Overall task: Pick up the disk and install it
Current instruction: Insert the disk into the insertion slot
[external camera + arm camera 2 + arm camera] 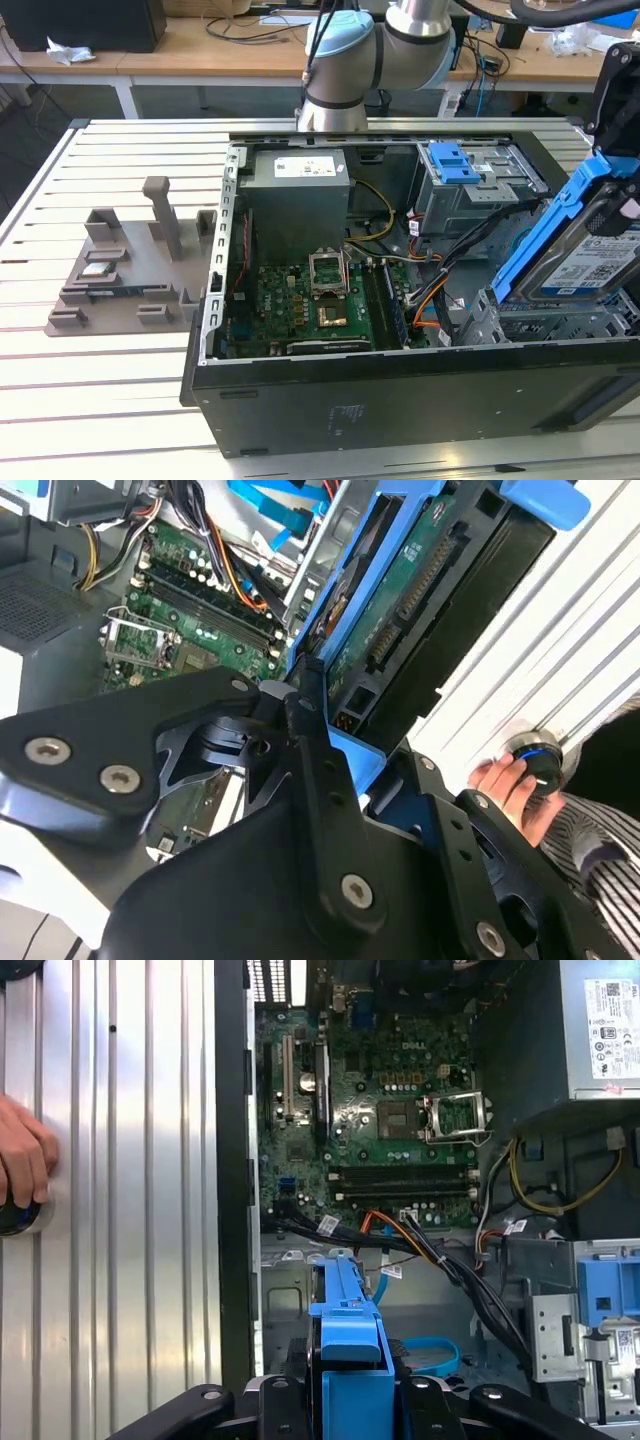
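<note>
Your gripper (345, 745) clamps the disk (585, 255) by its blue side rails, holding it tilted just above the open computer case (400, 400); a person's hand (20, 1165) rests beside the case.

Silver arm (420, 15), pale-blue joint (340, 48), black screw-studded jaws

A silver slatted aluminium table (120, 390) carries an open black desktop computer case (400, 400). On the exterior view's left of the case lies a grey plastic fixture plate with upright holders (130, 270). Near the case, a person's hand (22, 1160) rests on a round black-and-silver knob (20, 1220).
</note>
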You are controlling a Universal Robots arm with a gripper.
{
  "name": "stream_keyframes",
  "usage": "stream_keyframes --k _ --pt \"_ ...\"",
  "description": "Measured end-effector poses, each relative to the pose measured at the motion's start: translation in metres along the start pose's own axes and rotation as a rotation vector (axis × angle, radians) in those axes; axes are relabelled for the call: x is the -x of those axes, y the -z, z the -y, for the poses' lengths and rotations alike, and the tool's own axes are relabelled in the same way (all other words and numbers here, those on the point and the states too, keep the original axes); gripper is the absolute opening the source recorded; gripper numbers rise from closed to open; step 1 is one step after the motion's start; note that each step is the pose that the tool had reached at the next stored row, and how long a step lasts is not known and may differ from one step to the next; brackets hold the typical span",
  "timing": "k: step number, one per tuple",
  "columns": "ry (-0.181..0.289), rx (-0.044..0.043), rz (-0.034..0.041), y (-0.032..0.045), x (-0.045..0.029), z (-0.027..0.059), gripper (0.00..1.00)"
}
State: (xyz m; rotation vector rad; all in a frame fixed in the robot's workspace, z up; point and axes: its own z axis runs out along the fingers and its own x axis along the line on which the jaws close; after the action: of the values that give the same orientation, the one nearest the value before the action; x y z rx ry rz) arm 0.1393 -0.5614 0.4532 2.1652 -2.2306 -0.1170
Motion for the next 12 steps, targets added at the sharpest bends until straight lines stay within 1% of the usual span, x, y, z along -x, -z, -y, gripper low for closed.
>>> stream_keyframes --k 2,5,7,8,10,12 --pt "0.000 0.0000 0.0003 -0.0016 0.0043 0.0020 0.37" --pt "-0.003 -0.0002 -0.0019 -0.0043 0.0058 0.0047 0.37" --pt "-0.003 -0.0002 -0.0016 -0.0081 0.0073 0.0057 0.37" --pt "-0.003 -0.0002 -0.0017 -0.0120 0.0073 0.0060 0.37" --pt "-0.003 -0.0002 -0.0018 -0.0166 0.0071 0.0063 0.37" --pt "-0.003 -0.0002 -0.0018 -0.0194 0.0070 0.0066 0.37"
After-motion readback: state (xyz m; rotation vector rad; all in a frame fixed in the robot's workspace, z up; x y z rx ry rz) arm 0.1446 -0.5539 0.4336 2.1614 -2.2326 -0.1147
